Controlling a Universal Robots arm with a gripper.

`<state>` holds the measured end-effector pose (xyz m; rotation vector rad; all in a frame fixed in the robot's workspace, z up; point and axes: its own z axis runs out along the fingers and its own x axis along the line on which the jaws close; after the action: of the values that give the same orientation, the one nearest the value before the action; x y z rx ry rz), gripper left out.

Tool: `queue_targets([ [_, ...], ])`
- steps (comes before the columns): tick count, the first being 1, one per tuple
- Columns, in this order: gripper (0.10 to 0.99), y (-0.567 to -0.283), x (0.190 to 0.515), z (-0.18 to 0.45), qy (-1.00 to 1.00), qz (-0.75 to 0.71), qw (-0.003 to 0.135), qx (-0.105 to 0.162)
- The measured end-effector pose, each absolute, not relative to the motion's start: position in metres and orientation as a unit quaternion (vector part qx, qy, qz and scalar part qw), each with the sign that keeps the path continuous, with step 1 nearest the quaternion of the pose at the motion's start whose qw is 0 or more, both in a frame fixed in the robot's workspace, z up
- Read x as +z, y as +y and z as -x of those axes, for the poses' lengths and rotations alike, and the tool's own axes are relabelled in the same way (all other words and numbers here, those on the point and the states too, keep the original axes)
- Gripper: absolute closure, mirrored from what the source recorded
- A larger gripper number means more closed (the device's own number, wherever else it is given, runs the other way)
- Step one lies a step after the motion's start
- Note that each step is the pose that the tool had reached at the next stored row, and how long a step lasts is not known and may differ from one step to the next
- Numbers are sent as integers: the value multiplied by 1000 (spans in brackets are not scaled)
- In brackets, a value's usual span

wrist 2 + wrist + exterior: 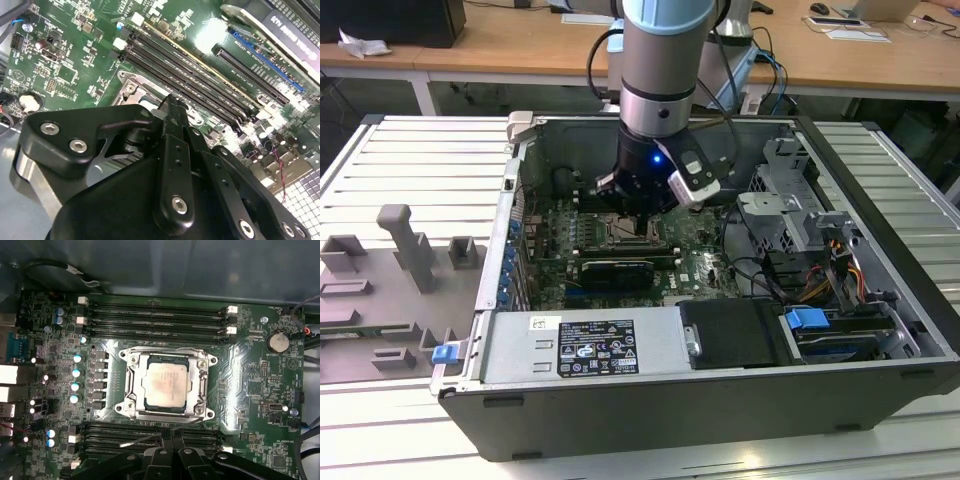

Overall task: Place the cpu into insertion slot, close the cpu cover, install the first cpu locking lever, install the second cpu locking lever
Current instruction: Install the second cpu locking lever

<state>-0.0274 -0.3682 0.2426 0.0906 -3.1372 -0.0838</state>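
Arm: one grey robot arm (658,70) reaches down into an open computer case (720,380) lying on its side on a slatted metal table (410,160).

Gripper (171,440): black, low over the green motherboard (240,390); its fingers (172,130) appear pressed together with nothing between them, tips just beside the socket's edge, near a thin wire lever (145,440).

Cpu (166,386): pale beige-silver square, seated flat in the insertion slot (148,402), just ahead of the gripper's fingertips in the first wrist view.

Cpu cover (134,385): silver metal frame, lying down around the chip, which shows through its window.

Memory slots (155,320): long black rows on the far side of the socket from the gripper; another set runs right under the fingertips.

Coin battery (278,342): round, silver, well apart from the gripper.

Power supply box (580,345): grey, with a label, along the case's near wall in the exterior view.
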Motion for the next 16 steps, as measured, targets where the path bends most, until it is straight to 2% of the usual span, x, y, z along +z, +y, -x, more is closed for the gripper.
queue_targets([
  [16, 980, -371, 233, 52, -999, -32, 1, -38],
])
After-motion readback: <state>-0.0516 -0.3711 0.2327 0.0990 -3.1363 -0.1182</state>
